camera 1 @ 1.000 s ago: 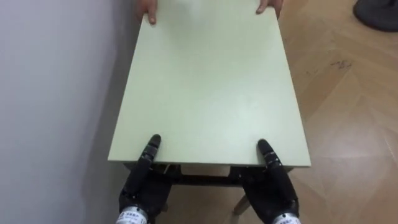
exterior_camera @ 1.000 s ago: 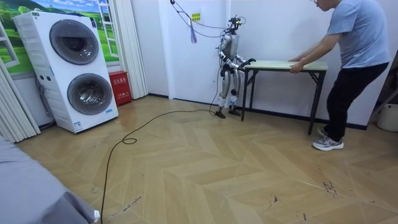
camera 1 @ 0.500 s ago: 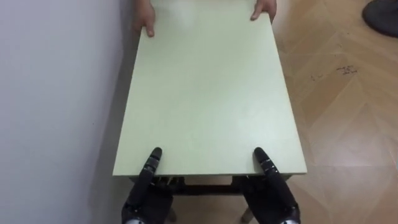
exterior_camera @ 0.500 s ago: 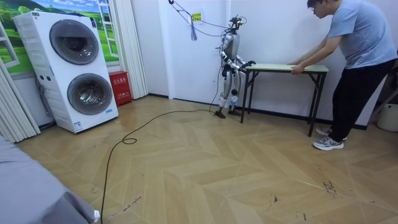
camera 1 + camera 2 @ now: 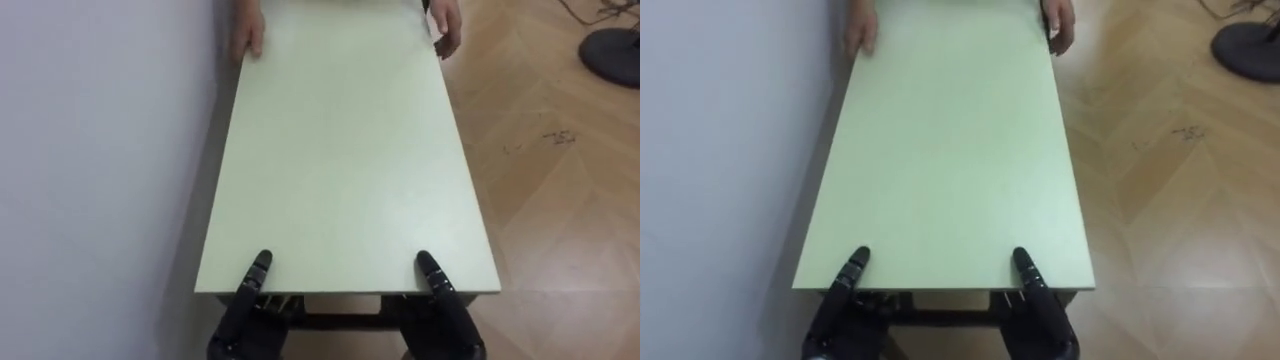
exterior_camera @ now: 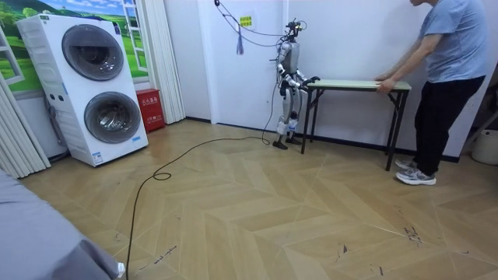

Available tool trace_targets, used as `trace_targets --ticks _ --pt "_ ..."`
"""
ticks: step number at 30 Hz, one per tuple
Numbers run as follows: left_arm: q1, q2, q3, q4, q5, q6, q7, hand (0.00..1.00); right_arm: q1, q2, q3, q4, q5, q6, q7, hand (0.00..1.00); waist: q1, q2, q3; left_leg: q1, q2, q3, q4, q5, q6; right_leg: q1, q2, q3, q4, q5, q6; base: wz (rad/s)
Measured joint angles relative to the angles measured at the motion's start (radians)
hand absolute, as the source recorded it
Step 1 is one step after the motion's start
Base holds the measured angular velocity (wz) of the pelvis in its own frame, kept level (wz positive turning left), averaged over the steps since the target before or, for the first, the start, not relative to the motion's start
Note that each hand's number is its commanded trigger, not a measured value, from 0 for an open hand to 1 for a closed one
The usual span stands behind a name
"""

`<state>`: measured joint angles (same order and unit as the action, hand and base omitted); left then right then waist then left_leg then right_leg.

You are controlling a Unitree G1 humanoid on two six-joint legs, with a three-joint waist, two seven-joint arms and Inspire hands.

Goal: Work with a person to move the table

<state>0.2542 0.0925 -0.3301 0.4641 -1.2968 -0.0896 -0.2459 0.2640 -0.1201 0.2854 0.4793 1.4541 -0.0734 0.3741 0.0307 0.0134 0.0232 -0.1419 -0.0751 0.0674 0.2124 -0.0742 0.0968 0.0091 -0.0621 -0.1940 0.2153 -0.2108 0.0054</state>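
Table long axis runs straight from robot to person; left hand and right hand each pinch the near edge, thumbs on top

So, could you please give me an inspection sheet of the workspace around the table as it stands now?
surface: table, pale green top, one long side close along the wall.
job's things: the table; a person holds its far end with both hands.
clutter: nothing seen.
hands: left hand and right hand at the table's near edge, one toward each corner.
cables: thin ones on the floor at far right, near the dark round base, apart from the robot's own.
surroundings: wooden floor; dark round base on it at far right; stacked washing machines across the room.
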Motion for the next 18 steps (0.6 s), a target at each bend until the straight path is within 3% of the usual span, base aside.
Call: trace_targets --ticks 6,8,9,10,11,12,15,18 --pt "-0.021 -0.011 0.043 0.077 0.081 0.010 -0.045 0.83 -0.033 0.041 -0.037 0.102 -0.044 0.014 0.044 1.00 0.007 -0.007 0.0014 0.035 0.002 -0.003 -0.015 -0.002 -0.004 0.045 0.009 0.005 -0.043 0.013 0.002 -0.03" --pt "-0.025 -0.015 0.056 0.089 0.092 0.015 -0.054 0.67 -0.038 0.042 -0.040 0.111 -0.049 0.021 0.044 1.00 0.009 -0.007 -0.0014 0.037 0.002 -0.003 -0.015 -0.002 -0.004 0.048 0.010 0.006 -0.048 0.015 0.004 -0.05" --pt "-0.028 -0.016 0.058 0.103 0.113 0.017 -0.063 0.59 -0.037 0.043 -0.045 0.115 -0.050 0.021 0.048 0.78 0.017 -0.007 -0.0014 0.038 0.003 0.000 -0.015 -0.002 -0.004 0.048 0.011 0.009 -0.048 0.016 0.004 -0.11" --pt "-0.040 -0.016 0.062 0.126 0.152 0.016 -0.080 0.36 -0.038 0.044 -0.051 0.128 -0.050 0.021 0.056 0.34 0.030 -0.007 -0.0014 0.040 0.006 0.007 -0.015 -0.002 -0.004 0.048 0.012 0.016 -0.049 0.017 0.005 -0.12" --pt "-0.044 -0.016 0.065 0.133 0.172 0.015 -0.086 0.36 -0.040 0.044 -0.053 0.133 -0.050 0.021 0.060 0.00 0.033 -0.007 -0.0014 0.040 0.006 0.007 -0.016 -0.002 -0.004 0.047 0.012 0.016 -0.049 0.017 0.005 -0.09" --pt "-0.049 -0.015 0.070 0.149 0.218 0.010 -0.093 0.00 -0.044 0.044 -0.054 0.136 -0.050 0.021 0.065 0.00 0.033 -0.007 -0.0017 0.040 0.006 0.007 -0.016 -0.002 -0.004 0.047 0.013 0.016 -0.049 0.018 0.004 0.00" --pt "-0.072 0.000 0.069 0.195 0.304 -0.004 -0.108 0.00 -0.045 0.038 -0.050 0.144 -0.058 0.025 0.078 0.00 0.033 0.000 -0.0053 0.040 0.007 0.007 -0.016 -0.002 -0.004 0.047 0.013 0.017 -0.049 0.018 0.004 0.00" --pt "-0.091 0.001 0.069 0.229 0.358 -0.003 -0.118 0.00 -0.049 0.004 -0.040 0.167 -0.121 0.022 0.102 0.00 0.043 0.006 -0.0066 0.038 0.007 0.011 -0.016 -0.002 -0.004 0.043 0.012 0.017 -0.048 0.021 0.001 -0.02"
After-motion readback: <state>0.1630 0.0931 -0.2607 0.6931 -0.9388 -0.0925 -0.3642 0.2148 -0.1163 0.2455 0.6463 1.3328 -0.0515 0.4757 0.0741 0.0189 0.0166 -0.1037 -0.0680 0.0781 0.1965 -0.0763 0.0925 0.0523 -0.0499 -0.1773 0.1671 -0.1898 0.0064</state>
